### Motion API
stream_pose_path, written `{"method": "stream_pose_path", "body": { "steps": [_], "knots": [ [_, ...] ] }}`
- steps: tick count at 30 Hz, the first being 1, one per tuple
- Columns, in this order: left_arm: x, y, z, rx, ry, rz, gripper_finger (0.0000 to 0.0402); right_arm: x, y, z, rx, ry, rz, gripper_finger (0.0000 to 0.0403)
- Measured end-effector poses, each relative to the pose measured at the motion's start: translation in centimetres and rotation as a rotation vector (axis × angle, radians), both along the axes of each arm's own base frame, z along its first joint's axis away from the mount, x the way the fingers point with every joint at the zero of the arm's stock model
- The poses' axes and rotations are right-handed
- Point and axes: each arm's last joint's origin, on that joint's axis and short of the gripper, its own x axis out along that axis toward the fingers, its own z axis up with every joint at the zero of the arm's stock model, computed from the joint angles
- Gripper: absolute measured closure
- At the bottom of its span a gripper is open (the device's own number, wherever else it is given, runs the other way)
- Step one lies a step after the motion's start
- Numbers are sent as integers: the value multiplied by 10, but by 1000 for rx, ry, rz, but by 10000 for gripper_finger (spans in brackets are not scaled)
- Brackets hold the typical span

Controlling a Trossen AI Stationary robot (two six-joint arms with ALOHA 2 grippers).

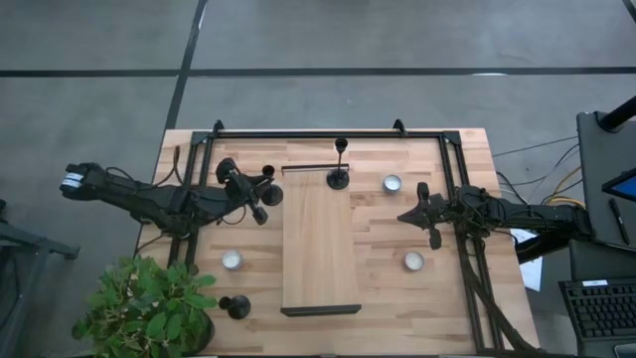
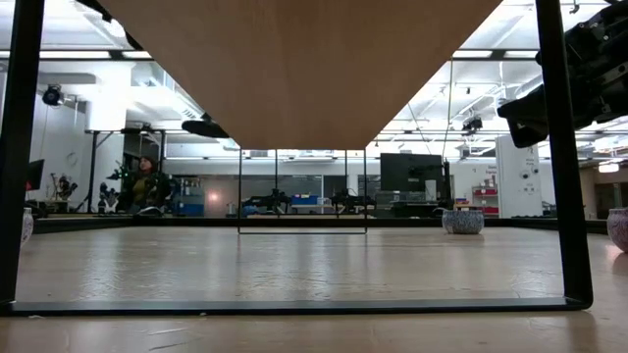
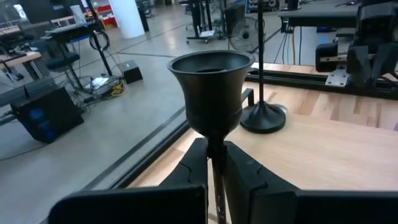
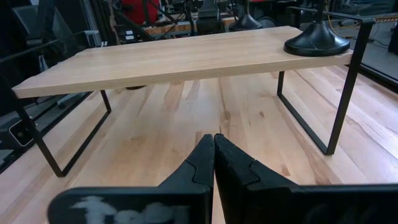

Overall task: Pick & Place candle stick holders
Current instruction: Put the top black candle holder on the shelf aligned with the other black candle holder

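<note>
Three black candle stick holders show. One stands by its round base on the far end of the raised wooden shelf, seen in the high view and the left wrist view. A second stands on the table at the near left. My left gripper is shut on the third, left of the shelf's far end. My right gripper is shut and empty, right of the shelf; its closed fingers show in its wrist view. My left gripper pinches the holder's thin stem between its two fingers, just under the cup. The fingers come level from the table's left and lie across the stem. The holder stands upright in the hold, and its base hangs clear of the table.
Three white tealights in silver cups lie on the table. A potted plant stands at the near left corner. A black metal frame runs along the table's far edge and sides.
</note>
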Motion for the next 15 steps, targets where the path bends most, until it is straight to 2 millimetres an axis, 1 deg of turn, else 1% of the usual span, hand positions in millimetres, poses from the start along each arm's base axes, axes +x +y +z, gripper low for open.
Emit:
{"method": "stream_pose_path", "body": {
  "steps": [6,15],
  "knots": [
    [1,-1,10,-11,-29,-38,387,0,0,0,0,0,0,394],
    [2,-3,17,-34,-63,-97,387,0,0,0,0,0,0,394]
  ]
}}
